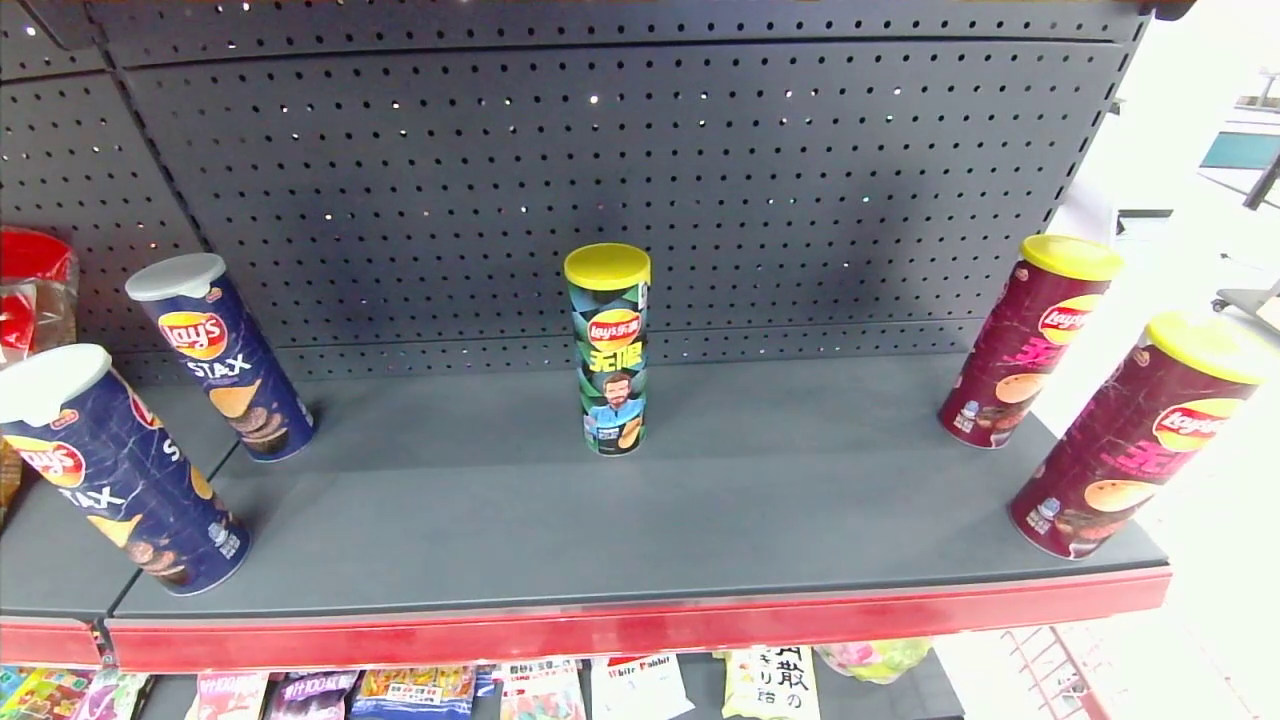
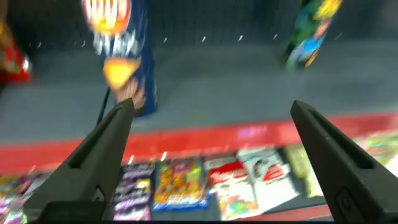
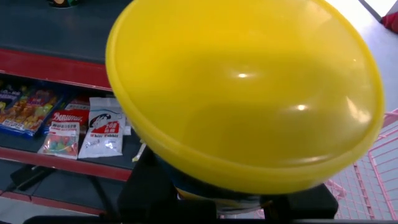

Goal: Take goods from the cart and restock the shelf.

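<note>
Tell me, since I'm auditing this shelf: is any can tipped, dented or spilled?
Nothing stands out. Two blue cans, a green can and two maroon cans stand on the shelf, lids on, no dents or spills. The outer ones seem to lean outward, probably just the camera's angle.

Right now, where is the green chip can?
Head view: the green can stands upright mid-shelf, near the pegboard back, between the blue cans left and maroon cans right.
</note>
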Available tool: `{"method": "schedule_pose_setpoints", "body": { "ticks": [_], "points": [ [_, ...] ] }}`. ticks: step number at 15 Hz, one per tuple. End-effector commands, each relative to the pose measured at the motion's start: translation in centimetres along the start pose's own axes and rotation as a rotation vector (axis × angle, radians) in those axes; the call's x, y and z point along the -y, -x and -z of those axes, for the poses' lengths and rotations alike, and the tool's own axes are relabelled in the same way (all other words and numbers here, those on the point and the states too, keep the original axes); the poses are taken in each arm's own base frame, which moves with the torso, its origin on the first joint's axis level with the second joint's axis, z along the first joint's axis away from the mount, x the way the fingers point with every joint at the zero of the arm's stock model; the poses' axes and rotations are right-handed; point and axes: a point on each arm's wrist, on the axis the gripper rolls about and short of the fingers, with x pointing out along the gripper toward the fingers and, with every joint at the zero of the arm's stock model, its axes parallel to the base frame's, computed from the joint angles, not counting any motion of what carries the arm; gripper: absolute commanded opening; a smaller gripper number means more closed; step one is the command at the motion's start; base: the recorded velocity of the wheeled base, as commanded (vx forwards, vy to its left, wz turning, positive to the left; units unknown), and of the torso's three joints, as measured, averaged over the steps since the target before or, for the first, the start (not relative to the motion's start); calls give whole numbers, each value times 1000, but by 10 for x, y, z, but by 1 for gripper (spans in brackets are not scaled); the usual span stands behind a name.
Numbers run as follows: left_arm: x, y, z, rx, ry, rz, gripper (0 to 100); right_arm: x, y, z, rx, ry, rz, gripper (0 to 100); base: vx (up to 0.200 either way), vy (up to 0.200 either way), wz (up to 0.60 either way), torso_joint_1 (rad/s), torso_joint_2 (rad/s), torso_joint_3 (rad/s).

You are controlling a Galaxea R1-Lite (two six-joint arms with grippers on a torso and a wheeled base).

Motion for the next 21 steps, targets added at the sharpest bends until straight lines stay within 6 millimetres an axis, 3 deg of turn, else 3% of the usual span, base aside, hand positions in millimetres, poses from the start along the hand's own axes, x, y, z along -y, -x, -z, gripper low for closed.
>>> {"method": "schedule_pose_setpoints", "body": {
  "ticks": [1,2,3,4,5,7,9,11,13,15,18,21],
  "points": [
    [3,-63,-80,-145,31,238,100,0,1,-2,10,-1,1,0,0,0,0,0,0,0],
    [11,-89,-95,-161,12,483,100,0,1,-1,10,-4,1,0,0,0,0,0,0,0],
    [13,-108,-100,-179,15,521,100,0,1,-1,7,-3,-4,0,0,0,0,0,0,0],
    [15,-129,-99,-207,8,547,100,0,1,1,11,-4,-6,0,0,0,0,0,0,0],
    [20,-165,-88,-243,-30,579,100,0,1,3,7,-6,-5,0,0,0,0,0,0,0],
    [34,-196,-77,-270,-35,684,100,0,1,3,9,-7,-5,0,0,0,0,0,0,0],
    [39,-215,-64,-309,-27,721,100,0,1,3,8,-7,0,0,0,0,0,0,0,0],
    [47,-252,-51,-261,-51,755,100,0,1,4,7,-6,1,0,0,0,0,0,0,0],
    [59,-276,-42,-241,-57,790,100,-1,0,5,1,-6,-1,0,0,0,0,0,0,0],
    [65,-291,-41,-243,-55,816,100,-1,0,5,-2,-5,-1,0,0,0,0,0,0,0],
    [79,-329,-38,-221,-66,826,100,-1,0,5,-1,-7,3,0,0,0,0,0,0,0],
    [83,-349,-37,-207,-72,817,100,-1,-1,7,-7,-6,1,0,0,0,0,0,0,0]
  ]
}}
